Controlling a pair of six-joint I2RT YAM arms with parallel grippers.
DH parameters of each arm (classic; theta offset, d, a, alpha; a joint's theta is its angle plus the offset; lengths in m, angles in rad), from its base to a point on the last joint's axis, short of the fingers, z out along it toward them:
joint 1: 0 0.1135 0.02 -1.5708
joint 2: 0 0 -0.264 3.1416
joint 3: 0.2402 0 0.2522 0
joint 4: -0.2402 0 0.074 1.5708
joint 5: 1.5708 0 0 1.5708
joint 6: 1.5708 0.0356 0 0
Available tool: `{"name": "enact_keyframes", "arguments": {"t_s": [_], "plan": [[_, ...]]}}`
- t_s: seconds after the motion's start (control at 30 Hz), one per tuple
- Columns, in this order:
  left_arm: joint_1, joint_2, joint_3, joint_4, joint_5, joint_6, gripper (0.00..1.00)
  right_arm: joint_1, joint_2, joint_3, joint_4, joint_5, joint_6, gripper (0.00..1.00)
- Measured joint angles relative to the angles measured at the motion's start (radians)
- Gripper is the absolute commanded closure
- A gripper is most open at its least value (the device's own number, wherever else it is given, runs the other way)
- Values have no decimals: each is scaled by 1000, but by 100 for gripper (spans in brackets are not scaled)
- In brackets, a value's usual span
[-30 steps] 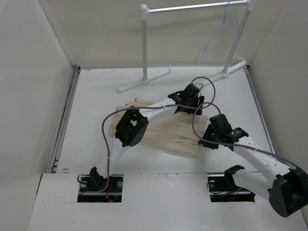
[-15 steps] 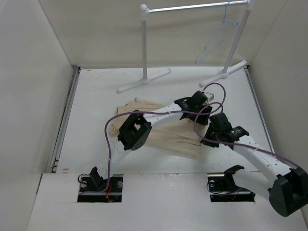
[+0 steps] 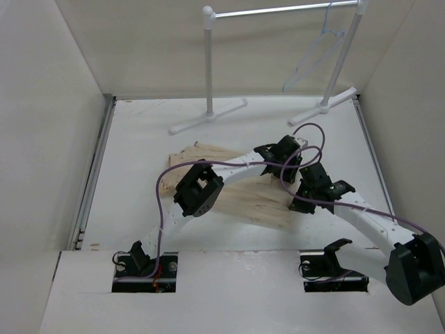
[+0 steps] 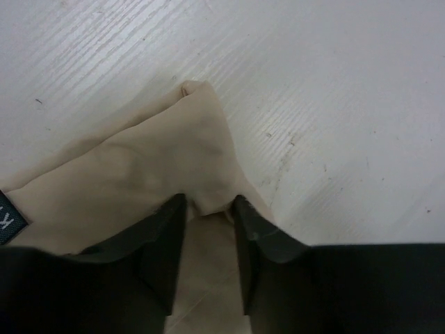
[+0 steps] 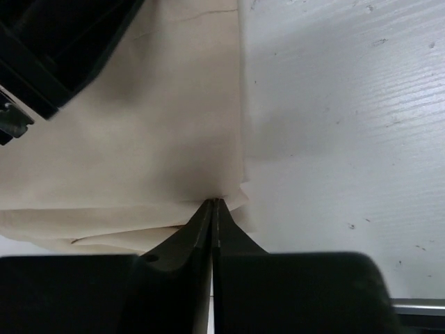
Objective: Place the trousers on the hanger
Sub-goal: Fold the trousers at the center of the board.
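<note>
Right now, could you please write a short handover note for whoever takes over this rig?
Left claw: pinching a raised fold of the trousers.
Right claw: shut at the trousers' edge; whether cloth is caught is unclear.
The trousers lie on the table; the hanger hangs on the rack, back right.
Done: both claws are down at the cloth's right end.
Left: lift the trousers and drape them over the hanger.

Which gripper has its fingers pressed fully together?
The right gripper: its fingers meet at the edge of the trousers with no gap. The left gripper shows a gap, a cloth fold between its fingers.
</note>
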Motion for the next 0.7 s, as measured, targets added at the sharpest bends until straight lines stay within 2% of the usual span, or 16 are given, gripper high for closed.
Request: {"name": "enact_keyframes", "arguments": {"t_s": [0.07,0.17,0.4,0.67,0.7], "plan": [[0,1,0,-1,-2,4,84,0,0,0,2,-1,1,99],[0,5,1,-3,-25,15,90,0,-11,0,2,-1,4,100],[22,8,6,-2,-162,39,91,1,-87,0,-13,-4,11,100],[124,8,6,5,-238,40,91,8,-149,-6,-60,-16,15,100],[135,8,6,6,-241,40,91,8,-148,-8,-62,-16,15,97]]}}
